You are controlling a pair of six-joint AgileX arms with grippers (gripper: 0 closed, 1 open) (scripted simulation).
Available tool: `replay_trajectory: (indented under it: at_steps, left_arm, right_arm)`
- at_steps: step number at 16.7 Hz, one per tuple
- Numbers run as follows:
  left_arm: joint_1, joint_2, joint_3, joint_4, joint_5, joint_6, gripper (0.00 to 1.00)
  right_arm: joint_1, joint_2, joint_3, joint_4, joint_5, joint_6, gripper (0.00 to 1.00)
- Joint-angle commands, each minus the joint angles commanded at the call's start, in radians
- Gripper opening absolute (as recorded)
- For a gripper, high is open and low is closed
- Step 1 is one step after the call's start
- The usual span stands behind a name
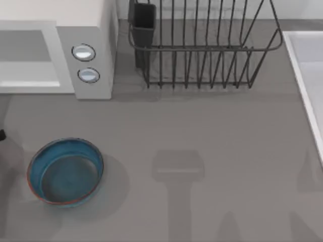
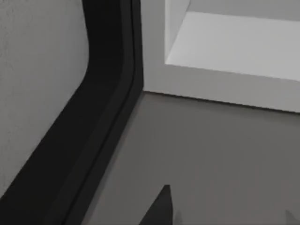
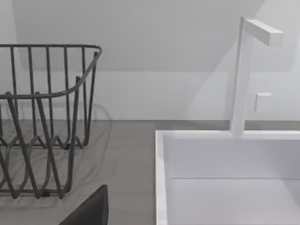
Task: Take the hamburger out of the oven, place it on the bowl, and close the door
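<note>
The hamburger cannot be made out anywhere here; I judge it sits inside the white, boxy oven [image 1: 86,50] with two round silvery knobs, at the far left of the grey surface [image 1: 202,151], in a part of the cavity that cannot be seen. The left wrist view looks into a corner of that pale oven cavity [image 2: 234,42], with the door's dark inner edge [image 2: 93,117] swung open beside it, so the opening lies ahead of the left pincer and that arm is clearly the nearer one. Whether the left pincer is open or holding anything I cannot tell. The round blue-glazed bowl [image 1: 65,171] with a reddish-brown rim stands empty in front of the oven. The right arm idles by the black wire dish rack [image 3: 42,122] and white sink [image 3: 225,178]; its pincer's state is likewise unclear.
</note>
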Motion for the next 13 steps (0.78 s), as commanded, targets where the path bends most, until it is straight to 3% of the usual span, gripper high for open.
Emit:
replay_trajectory:
  at_steps: [9,13]
  left_arm:
    - [0.002,-0.433,0.041,-0.490,-0.005,0.000,0.00]
    - [0.002,-0.530,0.052,-0.592,-0.007,0.000,0.00]
  right_arm:
    - [0.000,0.000,0.000,0.000,0.000,0.000,1.00]
    - [0.000,0.000,0.000,0.000,0.000,0.000,1.00]
